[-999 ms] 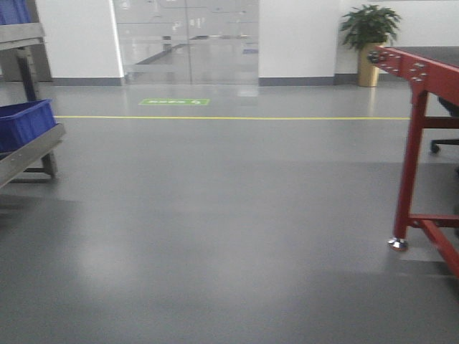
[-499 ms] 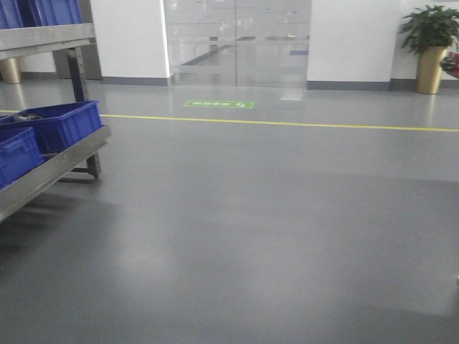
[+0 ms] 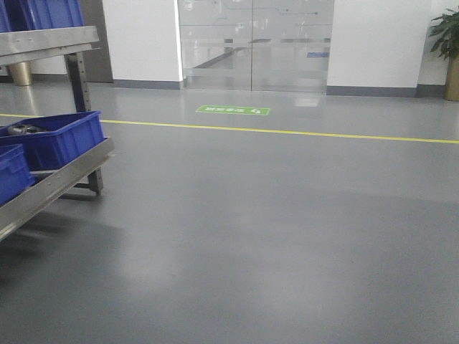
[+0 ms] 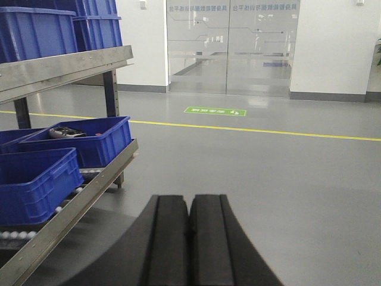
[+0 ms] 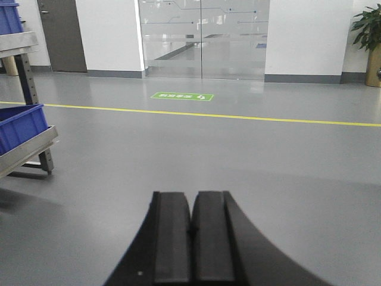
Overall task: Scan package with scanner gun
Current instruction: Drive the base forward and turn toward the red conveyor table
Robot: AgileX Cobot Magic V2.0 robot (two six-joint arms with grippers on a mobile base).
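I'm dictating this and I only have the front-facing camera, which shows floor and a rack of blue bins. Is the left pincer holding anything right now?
Observer: No. On its wrist camera the left pincer is shut, fingers pressed together with nothing between them.
Operator: And the other arm?
Observer: The right pincer is also shut and empty.
Operator: Anything about that rack I can't make out from here?
Observer: Yes. The left wrist camera shows the lower blue bins resting on a lane of white rollers.
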